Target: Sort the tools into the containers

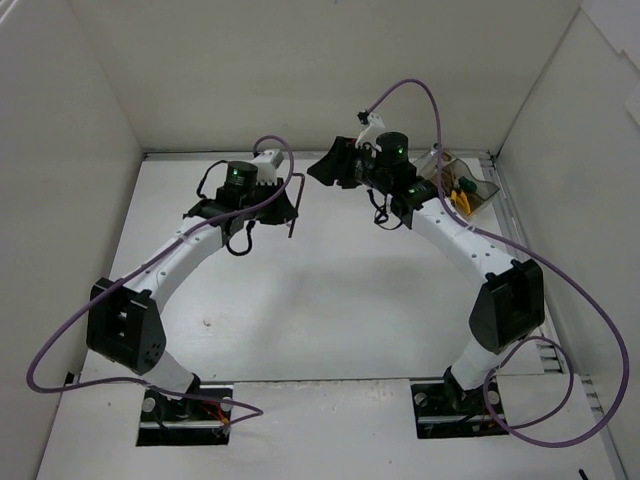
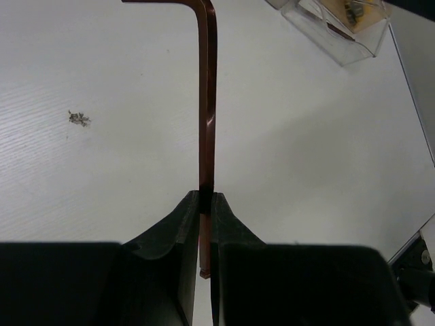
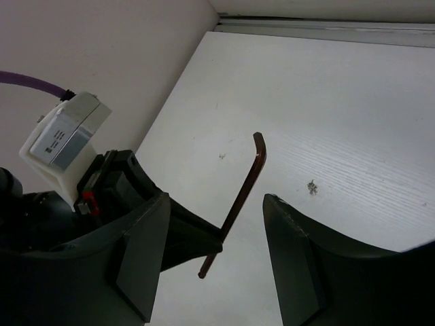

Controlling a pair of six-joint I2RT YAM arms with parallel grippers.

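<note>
A thin, dark reddish L-shaped hex key [image 2: 208, 102] is pinched near the end of its long arm by my left gripper [image 2: 205, 200], which is shut on it and holds it above the table. In the top view the key [image 1: 297, 205] hangs at the left gripper [image 1: 285, 200]. My right gripper [image 1: 330, 165] is just right of it, facing it. In the right wrist view the right gripper [image 3: 216, 200] is open. The key [image 3: 245, 193] shows in the gap between its fingers, touching neither. The clear container [image 1: 468, 186] at the back right holds yellow-handled pliers [image 1: 460, 198] and a green-handled tool.
White walls close in the table on the left, back and right. The container [image 2: 340, 27] lies at the top right of the left wrist view. A small dark speck [image 2: 79, 118] marks the tabletop. Purple cables [image 1: 590, 330] loop around both arms.
</note>
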